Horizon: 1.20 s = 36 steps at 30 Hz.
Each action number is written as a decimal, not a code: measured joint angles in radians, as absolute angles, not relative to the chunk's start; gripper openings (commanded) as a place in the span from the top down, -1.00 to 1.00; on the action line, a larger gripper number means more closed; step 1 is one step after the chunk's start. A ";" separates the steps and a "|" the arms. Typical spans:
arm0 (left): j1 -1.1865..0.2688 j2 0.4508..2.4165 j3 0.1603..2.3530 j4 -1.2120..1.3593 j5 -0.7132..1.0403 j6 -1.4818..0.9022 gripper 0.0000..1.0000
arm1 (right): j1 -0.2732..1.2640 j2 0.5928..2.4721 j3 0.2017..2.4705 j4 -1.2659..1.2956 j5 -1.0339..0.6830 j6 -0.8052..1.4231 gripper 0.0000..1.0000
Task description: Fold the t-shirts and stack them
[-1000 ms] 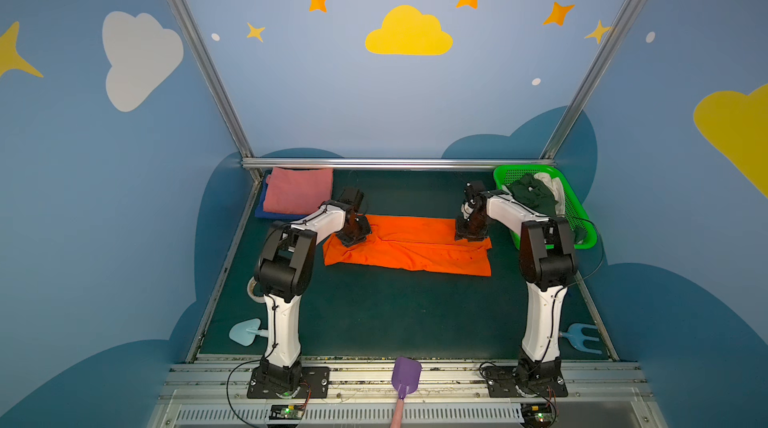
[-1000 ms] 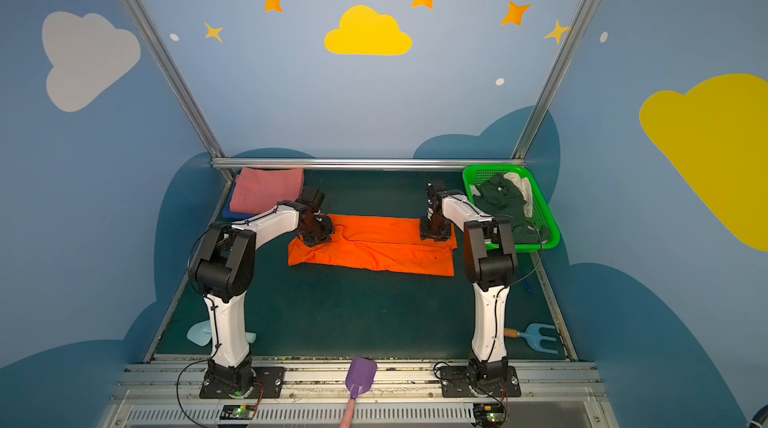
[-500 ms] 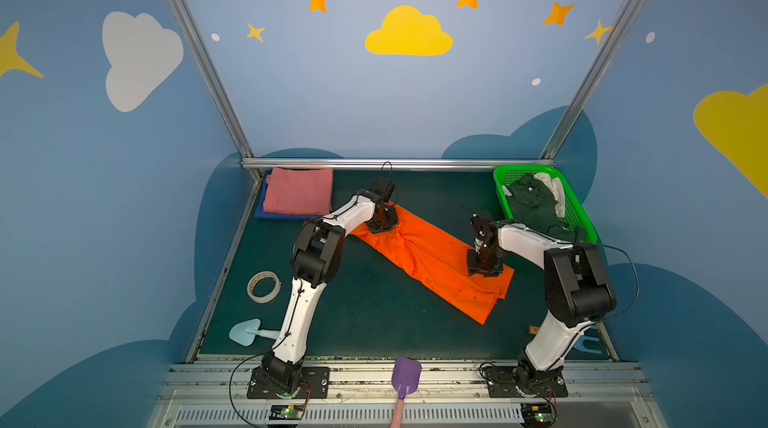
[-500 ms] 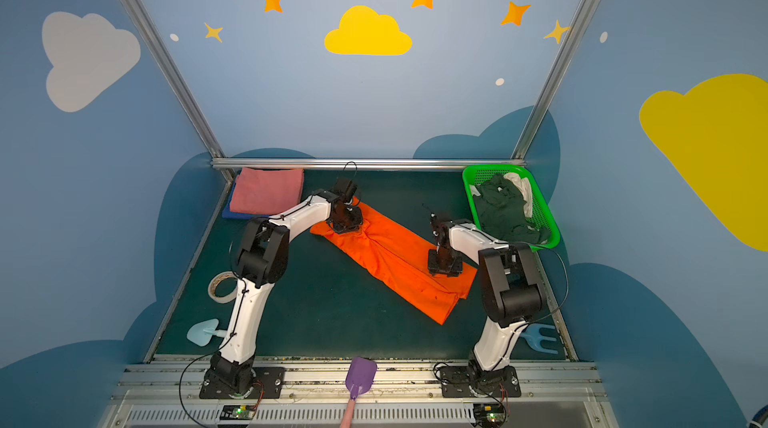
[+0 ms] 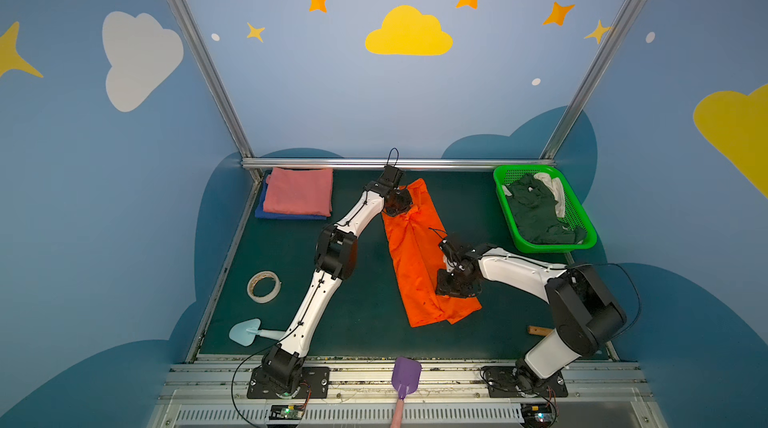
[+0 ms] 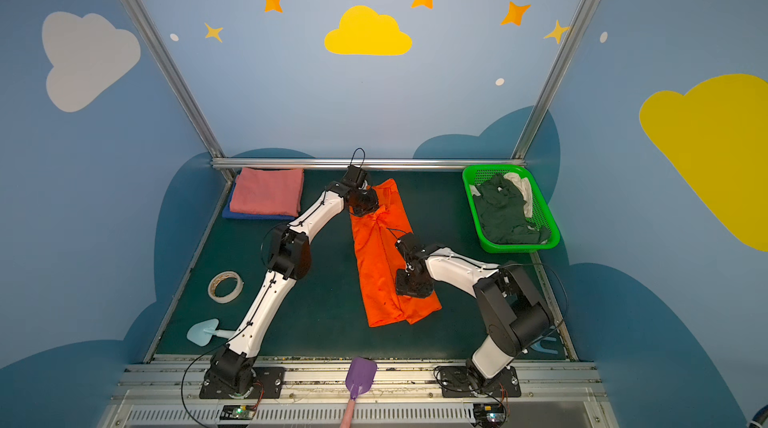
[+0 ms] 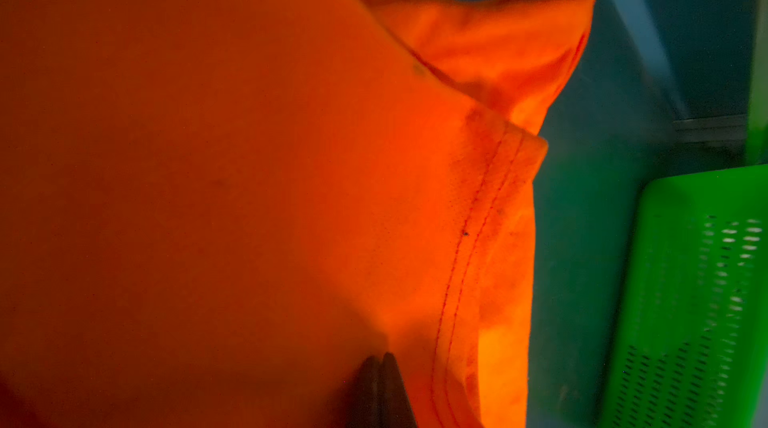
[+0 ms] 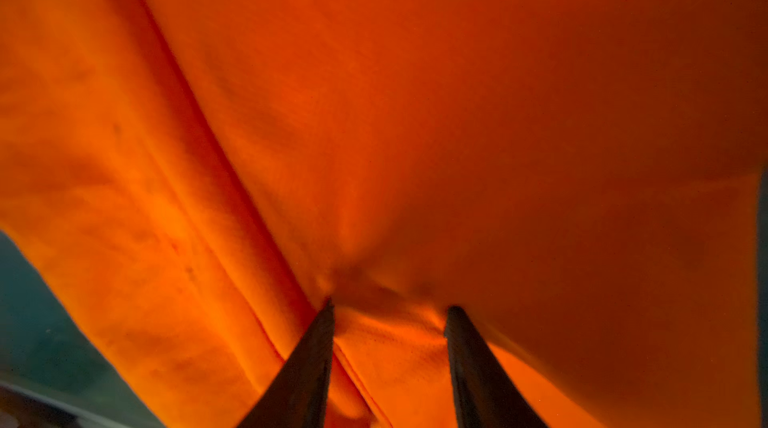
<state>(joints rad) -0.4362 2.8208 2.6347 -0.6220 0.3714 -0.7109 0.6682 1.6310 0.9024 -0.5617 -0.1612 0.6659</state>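
The orange t-shirt (image 5: pixel 415 255) (image 6: pixel 374 263) lies as a long folded strip running from the back rail toward the front of the dark green mat. At its far end my left gripper (image 5: pixel 397 203) (image 7: pixel 382 357) is shut on the cloth near a stitched hem. At the near end my right gripper (image 5: pixel 455 284) (image 8: pixel 390 309) presses on the cloth with its fingers part open. A folded pink t-shirt (image 5: pixel 298 191) lies on a folded blue t-shirt (image 5: pixel 286 216) in the back left corner.
A green mesh basket (image 5: pixel 552 246) (image 7: pixel 698 280) with dark green clothes (image 5: pixel 536 209) stands at the back right. A tape roll (image 5: pixel 264 286) and a pale blue toy spade (image 5: pixel 245 332) lie front left. A purple spade (image 5: pixel 405 376) rests on the front rail.
The orange shirt has swung from lying crosswise to lying front to back. My left gripper carried its end to the back rail, and my right gripper pulled its end toward the front.
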 measured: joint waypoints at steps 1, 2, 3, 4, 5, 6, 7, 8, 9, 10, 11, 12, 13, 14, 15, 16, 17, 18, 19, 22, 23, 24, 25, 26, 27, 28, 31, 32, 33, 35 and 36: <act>-0.433 2.828 2.635 -0.594 0.387 -0.734 0.89 | 0.686 1.641 0.910 -0.546 -0.180 0.680 0.04; -0.430 2.836 2.635 -0.564 0.403 -0.758 0.90 | 0.704 1.653 0.919 -0.530 -0.199 0.697 0.04; -0.427 2.840 2.635 -0.547 0.412 -0.774 0.90 | 0.722 1.666 0.931 -0.517 -0.215 0.708 0.04; -0.425 2.846 2.635 -0.526 0.422 -0.792 0.90 | 0.739 1.682 0.945 -0.504 -0.231 0.720 0.04; -0.423 2.849 2.635 -0.511 0.430 -0.807 0.90 | 0.755 1.700 0.962 -0.494 -0.247 0.728 0.04; -0.421 2.851 2.635 -0.503 0.436 -0.819 0.90 | 0.768 1.719 0.980 -0.485 -0.260 0.735 0.04; -0.418 2.852 2.635 -0.497 0.440 -0.828 0.90 | 0.782 1.735 0.998 -0.476 -0.274 0.741 0.04; -0.416 2.852 2.635 -0.495 0.441 -0.835 0.90 | 0.792 1.750 1.011 -0.469 -0.283 0.742 0.04; -0.414 2.852 2.632 -0.493 0.441 -0.842 0.90 | 0.801 1.766 1.025 -0.461 -0.295 0.744 0.04; -0.412 2.852 2.627 -0.488 0.443 -0.844 0.90 | 0.809 1.778 1.038 -0.458 -0.303 0.746 0.03; -0.411 2.852 2.621 -0.479 0.447 -0.847 0.90 | 0.814 1.785 1.047 -0.458 -0.308 0.747 0.04; -0.410 2.848 2.609 -0.467 0.451 -0.849 0.90 | 0.815 1.789 1.051 -0.458 -0.311 0.748 0.04; -0.409 2.838 2.586 -0.451 0.451 -0.850 0.90 | 0.815 1.789 1.051 -0.459 -0.313 0.748 0.03; -0.408 2.825 2.562 -0.440 0.447 -0.850 0.90 | 0.815 1.789 1.051 -0.460 -0.313 0.748 0.03; -0.408 2.809 2.532 -0.426 0.439 -0.850 0.90 | 0.815 1.789 1.051 -0.460 -0.312 0.748 0.02; -0.408 2.794 2.502 -0.414 0.430 -0.850 0.90 | 0.815 1.789 1.051 -0.460 -0.312 0.748 0.02; -0.408 2.774 2.473 -0.405 0.417 -0.850 0.90 | 0.815 1.787 1.051 -0.461 -0.311 0.748 0.01; -0.408 2.757 2.443 -0.399 0.406 -0.850 0.90 | 0.816 1.786 1.051 -0.461 -0.309 0.749 0.00; -0.408 2.735 2.410 -0.393 0.390 -0.850 0.90 | 0.818 1.784 1.050 -0.461 -0.306 0.748 0.00; -0.406 2.680 2.323 -0.376 0.339 -0.849 0.90 | 0.823 1.770 1.037 -0.459 -0.289 0.753 -0.02; -0.405 2.662 2.294 -0.371 0.318 -0.848 0.90 | 0.823 1.762 1.031 -0.460 -0.283 0.756 -0.03; -0.405 2.646 2.268 -0.366 0.300 -0.848 0.90 | 0.824 1.755 1.024 -0.461 -0.278 0.757 -0.03; -0.404 2.626 2.234 -0.354 0.280 -0.847 0.90 | 0.825 1.747 1.016 -0.464 -0.270 0.759 -0.03; -0.402 2.608 2.205 -0.346 0.264 -0.847 0.90 | 0.825 1.738 1.008 -0.468 -0.264 0.760 -0.04; -0.401 2.598 2.186 -0.340 0.253 -0.847 0.90 | 0.827 1.732 1.003 -0.473 -0.258 0.763 -0.04; -0.399 2.588 2.169 -0.334 0.241 -0.849 0.90 | 0.827 1.725 0.997 -0.477 -0.251 0.763 -0.05; -0.395 2.580 2.152 -0.318 0.226 -0.850 0.84 | 0.828 1.708 0.985 -0.494 -0.235 0.764 -0.07; -0.394 2.580 2.149 -0.310 0.223 -0.850 0.81 | 0.828 1.702 0.981 -0.498 -0.232 0.765 -0.08; -0.393 2.580 2.148 -0.305 0.223 -0.850 0.80 | 0.829 1.699 0.979 -0.501 -0.229 0.765 -0.08; -0.393 2.580 2.149 -0.298 0.221 -0.845 0.79 | 0.829 1.694 0.978 -0.508 -0.226 0.763 -0.12; -0.393 2.580 2.151 -0.299 0.220 -0.841 0.78 | 0.830 1.694 0.978 -0.508 -0.226 0.761 -0.13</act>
